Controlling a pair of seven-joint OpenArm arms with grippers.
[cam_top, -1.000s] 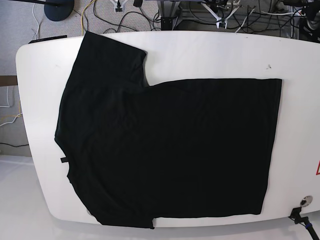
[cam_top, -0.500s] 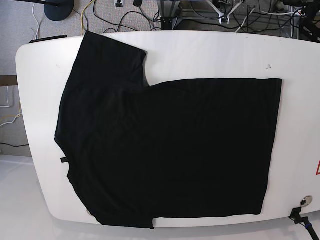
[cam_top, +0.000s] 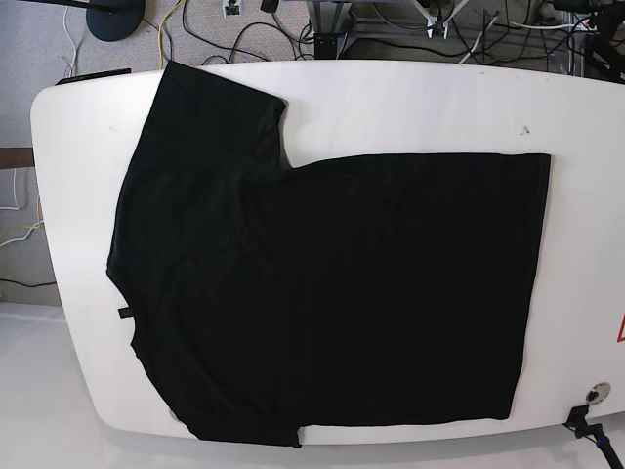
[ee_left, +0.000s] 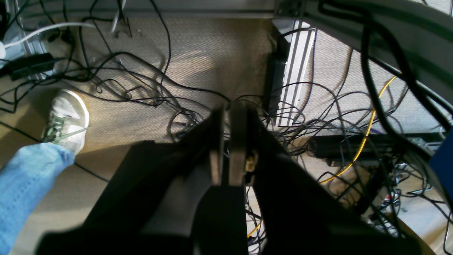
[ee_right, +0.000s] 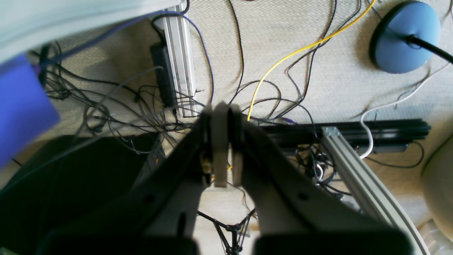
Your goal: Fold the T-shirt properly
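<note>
Base view shows the T-shirt (cam_top: 332, 293) spread flat and unfolded on the white table (cam_top: 410, 107), so folding seems unstarted, while beyond it both wrist views show the left gripper (ee_left: 228, 141) and right gripper (ee_right: 223, 141) closed, empty, over floor cables (ee_left: 141, 78).

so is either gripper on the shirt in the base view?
No. The T-shirt lies flat on the white table with only the tips of both grippers showing at the top edge of the base view, off the shirt.
</note>
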